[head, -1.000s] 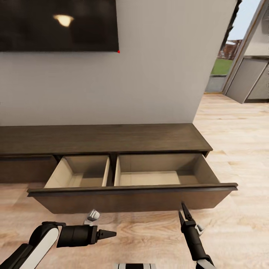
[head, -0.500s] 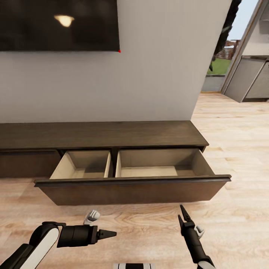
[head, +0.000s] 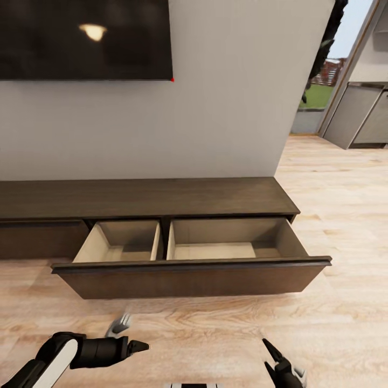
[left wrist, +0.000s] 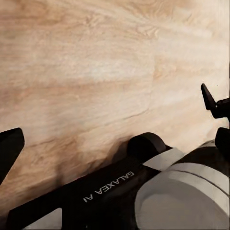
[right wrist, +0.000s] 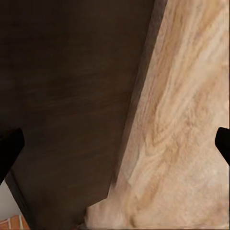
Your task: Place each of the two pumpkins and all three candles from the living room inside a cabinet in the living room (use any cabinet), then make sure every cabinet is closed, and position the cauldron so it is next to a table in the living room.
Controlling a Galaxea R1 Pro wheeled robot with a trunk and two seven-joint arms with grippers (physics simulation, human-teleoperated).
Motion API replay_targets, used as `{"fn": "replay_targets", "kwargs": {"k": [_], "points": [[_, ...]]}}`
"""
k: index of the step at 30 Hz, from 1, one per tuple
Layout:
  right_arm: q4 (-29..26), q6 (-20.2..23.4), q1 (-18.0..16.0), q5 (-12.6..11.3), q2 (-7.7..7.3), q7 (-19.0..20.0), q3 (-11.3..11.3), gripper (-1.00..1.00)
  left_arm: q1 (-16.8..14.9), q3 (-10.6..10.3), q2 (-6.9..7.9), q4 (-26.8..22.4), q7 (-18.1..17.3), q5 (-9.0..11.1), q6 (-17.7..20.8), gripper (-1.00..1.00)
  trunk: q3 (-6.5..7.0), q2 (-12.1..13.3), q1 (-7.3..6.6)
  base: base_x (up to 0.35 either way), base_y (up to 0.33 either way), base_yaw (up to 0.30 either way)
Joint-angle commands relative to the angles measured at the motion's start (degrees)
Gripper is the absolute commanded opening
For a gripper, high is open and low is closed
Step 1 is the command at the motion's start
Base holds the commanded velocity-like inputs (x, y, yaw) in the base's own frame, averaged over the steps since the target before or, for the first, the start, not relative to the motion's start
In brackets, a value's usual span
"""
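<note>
- A dark screen (head: pixel 81 37) hangs on the pale wall (head: pixel 237 108) at upper left of the head view, with a lamp glare on it.
- The left claw (head: pixel 141 346) sits low at the left of the head view, on a black-and-white arm lying sideways over the wooden floor (head: pixel 334 215), its dark tip aimed right; from here the tip reads as closed to a point, but the left wrist view shows only dark finger pieces at its far edges with floor between, so I cannot tell how wide it stands.
- The cabinet (head: pixel 151 198), long, low and dark brown, runs along the foot of the wall, from the left edge to past the middle.
- Its wide drawer (head: pixel 194 277) is pulled out over the floor, with a dark front panel and pale beige insides split into two compartments: a smaller one at left and a longer one at right. What shows of both floors is bare beige.
- The right claw (head: pixel 268 357) pokes up at the bottom right of the head view, well short of the drawer front, its two thin black fingers a little apart and holding nothing.
- In the right wrist view, dark wood (right wrist: pixel 67 96) meets the light floor.
- At far right, a doorway opens on green outdoors, beside grey kitchen units (head: pixel 361 116).
</note>
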Motion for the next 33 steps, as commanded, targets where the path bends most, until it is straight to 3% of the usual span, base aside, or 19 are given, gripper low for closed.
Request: {"fn": "replay_targets", "kwargs": {"k": [1,6,9,16,20,22,25,28,33], "points": [[0.5,0.8,0.0,-0.4,-0.05,-0.1,0.4,1.0,-0.1,0.0,-0.15,1.1,1.3,-0.6,-1.2,1.0,0.14,0.4,-0.24,0.0,0.0,0.0],[1.1,1.1,0.0,0.5,-0.03,-4.9,0.4,1.0,-0.2,0.0,-0.7,7.9,9.4,-2.8,-8.6,1.0,1.04,2.4,-1.34,0.0,0.0,0.0],[1.1,1.1,0.0,0.6,-0.03,-5.5,0.4,1.0,-0.2,0.0,-1.27,10.8,11.5,-3.1,-12.1,1.0,1.58,3.6,-1.99,0.0,0.0,0.0],[0.7,0.9,0.0,2.9,0.12,-4.5,0.4,1.0,-0.3,-0.1,-1.73,12.7,12.2,-3.2,-14.6,1.0,2.84,6.4,-3.53,0.0,0.0,0.0],[0.8,0.4,0.0,7.9,0.39,-4.3,2.3,1.0,-0.3,-0.1,-1.69,13.4,12.4,-3.2,-15.0,1.0,3.56,8.0,-4.41,0.0,0.0,0.0],[0.8,0.2,0.0,9.1,0.46,-4.1,2.7,1.0,-0.3,-0.1,-1.68,14.8,12.5,-3.3,-16.1,1.0,3.91,8.8,-4.85,0.0,0.0,0.0],[0.8,-1.2,0.0,9.8,0.52,-4.0,2.9,1.0,-0.3,-0.2,-1.68,16.7,12.6,-3.3,-18.5,1.0,4.45,10.0,-5.51,0.0,0.0,0.0],[0.7,-6.5,0.0,10.0,0.53,-3.9,2.9,1.0,-0.3,-0.3,-1.68,17.4,12.6,-3.3,-19.4,1.0,4.99,11.2,-6.17,0.0,0.0,0.0],[0.4,-8.9,0.0,10.0,0.58,-3.9,2.9,1.0,-0.3,-0.6,-1.69,17.7,12.7,-3.4,-19.8,1.0,5.89,13.2,-7.27,0.0,0.0,0.0]]}}
